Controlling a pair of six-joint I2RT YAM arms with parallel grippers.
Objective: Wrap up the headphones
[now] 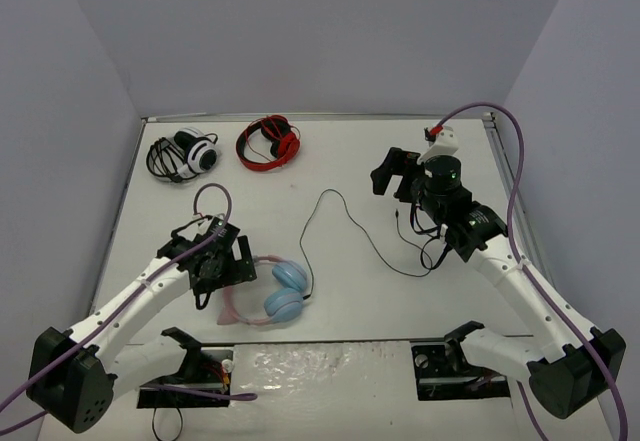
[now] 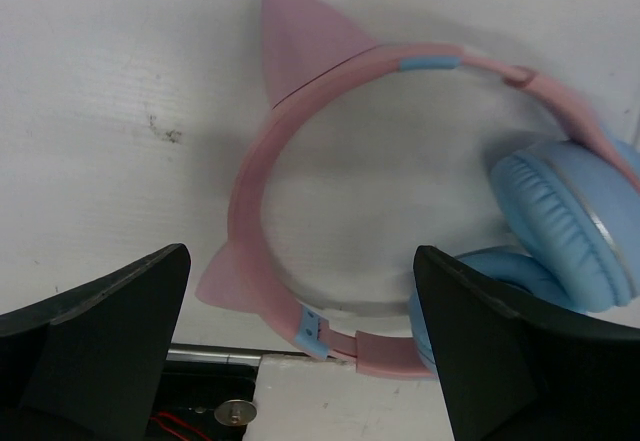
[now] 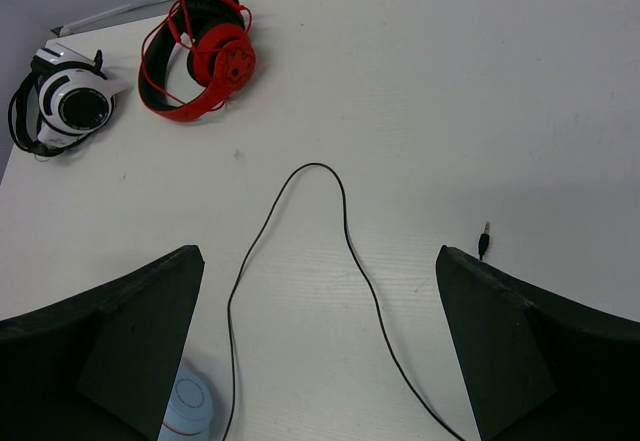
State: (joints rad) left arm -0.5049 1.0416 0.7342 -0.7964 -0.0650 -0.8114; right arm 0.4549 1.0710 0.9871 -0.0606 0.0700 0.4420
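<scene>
headphones (image 1: 282,305) lying near-left on table (image 1: 340,151), cups (image 2: 560,231) together | cable (image 1: 325,194) trailing loose across table toward right gripper (image 1: 392,173), plug (image 3: 484,239) lying free | wrapping seemingly not begun, whole cable waiting to be wound | no writing showing legibly | left gripper (image 2: 300,361) hovering wide open astride headband (image 2: 245,191), gripping nothing | right gripper gaping wide, empty

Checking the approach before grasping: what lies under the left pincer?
The headphones, pink headband flat on the table, between the fingers of the open left pincer. From above, the arm covers part of the band; the blue ear cups show.
</scene>
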